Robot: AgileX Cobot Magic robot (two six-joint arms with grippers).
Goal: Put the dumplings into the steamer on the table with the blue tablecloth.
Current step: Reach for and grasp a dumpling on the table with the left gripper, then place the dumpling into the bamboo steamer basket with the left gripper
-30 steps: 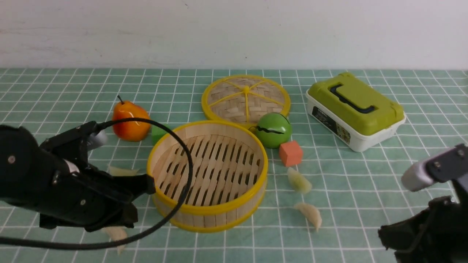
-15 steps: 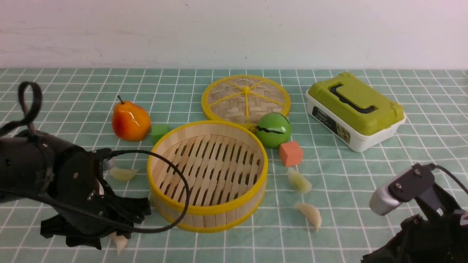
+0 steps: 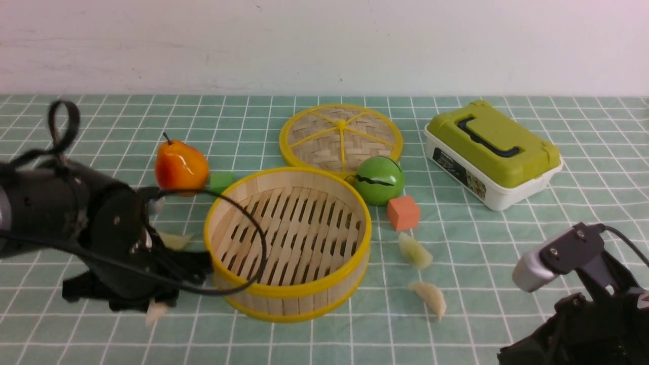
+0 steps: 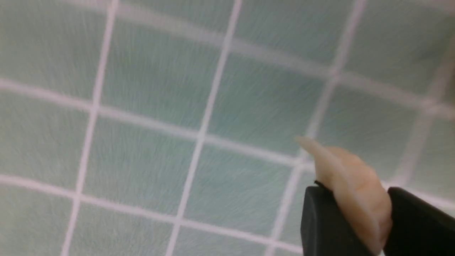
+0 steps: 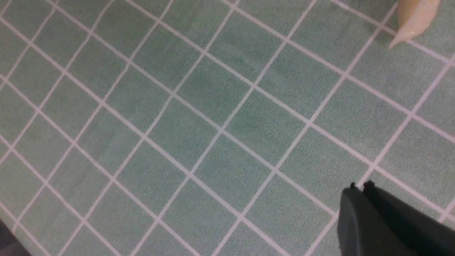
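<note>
My left gripper [image 4: 352,222] is shut on a pale cream dumpling [image 4: 346,185], pinched between its two black fingers just above the blue tablecloth [image 3: 101,132]. In the front view this dumpling [image 3: 154,312] pokes out under the left arm, left of the steamer's [image 3: 289,292] front wall. The steamer's slatted floor holds nothing. A second dumpling [image 3: 175,240] lies left of the steamer, half behind the arm. Two more dumplings [image 3: 414,252] [image 3: 430,298] lie to its right. My right gripper [image 5: 359,186] is shut on nothing, low over the cloth at the front right, with a dumpling tip [image 5: 414,17] ahead of it.
Behind the steamer lie its woven lid [image 3: 340,136] and a green ball [image 3: 379,180]. A pear [image 3: 181,167] and green cube [image 3: 221,181] sit at its back left, an orange cube [image 3: 403,213] at its right. A green-lidded box [image 3: 492,152] stands back right.
My left gripper opened, dropped over the near-left dumpling, closed on it and has raised it a little off the cloth. The right arm swung in toward the two dumplings on the right.
</note>
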